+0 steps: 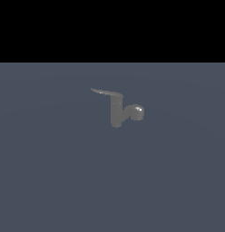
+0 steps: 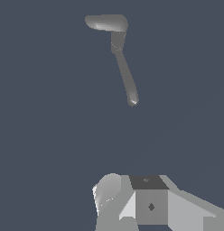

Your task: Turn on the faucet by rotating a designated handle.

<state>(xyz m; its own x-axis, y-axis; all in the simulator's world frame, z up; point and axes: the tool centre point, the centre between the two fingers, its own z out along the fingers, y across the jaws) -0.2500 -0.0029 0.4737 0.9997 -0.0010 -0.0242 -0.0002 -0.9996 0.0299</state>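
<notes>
Occupying the nearest edge of the wrist view, the gripper [image 2: 145, 203] appears only as a cluster of pale grey and white blocks with one dark square face; its fingertips are cut off by the frame edge, so the pictures do not settle how far it is open, and nothing is seen held in it. A wide stretch of bare blue-grey desk [image 2: 50, 135] separates the gripper from the faucet [image 2: 117, 40], which lies well apart from it. In this view the faucet is seen from above: the spout [image 2: 126, 79] runs as a thin bar from the body toward the gripper and ends in a small bright tip, while the handle [image 2: 106, 22] projects sideways from the body as a short, thick, rounded bar, roughly at right angles to the spout. The exterior view shows no part of the arm. There, the faucet [image 1: 116, 113] stands upright, alone on the desk [image 1: 51, 181], near the middle of the picture. Its cylindrical body is dull grey. The handle [image 1: 106, 93] leaves the top of the body toward the exterior view's left, slightly curved and tapering to a point. The spout [image 1: 136, 112] extends toward the exterior view's right, ending in a shiny rounded tip. Beyond the far edge of the desk, the background is plain black.
</notes>
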